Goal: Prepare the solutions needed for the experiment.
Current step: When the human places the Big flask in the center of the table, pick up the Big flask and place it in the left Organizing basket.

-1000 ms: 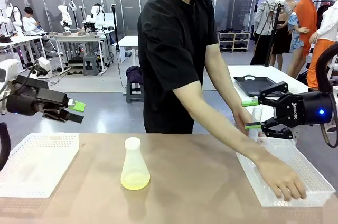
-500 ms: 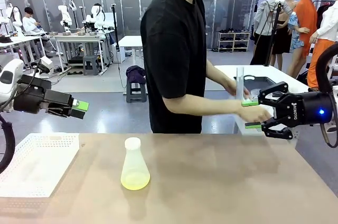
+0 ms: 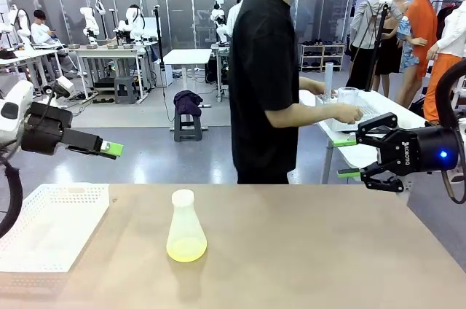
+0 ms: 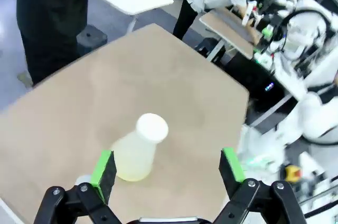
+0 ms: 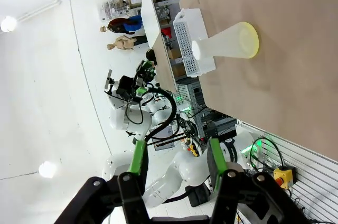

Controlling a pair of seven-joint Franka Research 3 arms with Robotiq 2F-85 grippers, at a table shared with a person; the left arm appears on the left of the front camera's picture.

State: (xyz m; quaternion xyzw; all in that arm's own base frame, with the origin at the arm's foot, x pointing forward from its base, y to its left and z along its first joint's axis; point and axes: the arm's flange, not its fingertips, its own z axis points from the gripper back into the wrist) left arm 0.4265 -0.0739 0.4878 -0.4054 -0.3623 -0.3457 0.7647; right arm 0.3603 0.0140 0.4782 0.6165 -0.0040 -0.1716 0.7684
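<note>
- The solution (image 3: 186,252) is just a shallow pale yellow-green layer at the bottom of the flask (image 3: 186,221), which stands upright near the middle of the counter (image 3: 306,251).
- The left tool (image 3: 109,149) hangs in the air on the left with its jaws spread wide and nothing in them. The right tool (image 3: 348,157) hovers off the right side, jaws partly apart, also empty.
- Biggest risk, probably: the flask looks light and narrow up top, so a finger clipping the neck could tip it or skid it away. If the cap (image 4: 152,127) isn't tight, that's a spill.
- Both arms going for the middle at once could bump too.
- The front view gives the liquid level and shows both tools well apart from the flask. The left wrist view looks down on the cap instead. The right wrist view has the flask side-on, with the white basket (image 5: 193,39) behind it.
</note>
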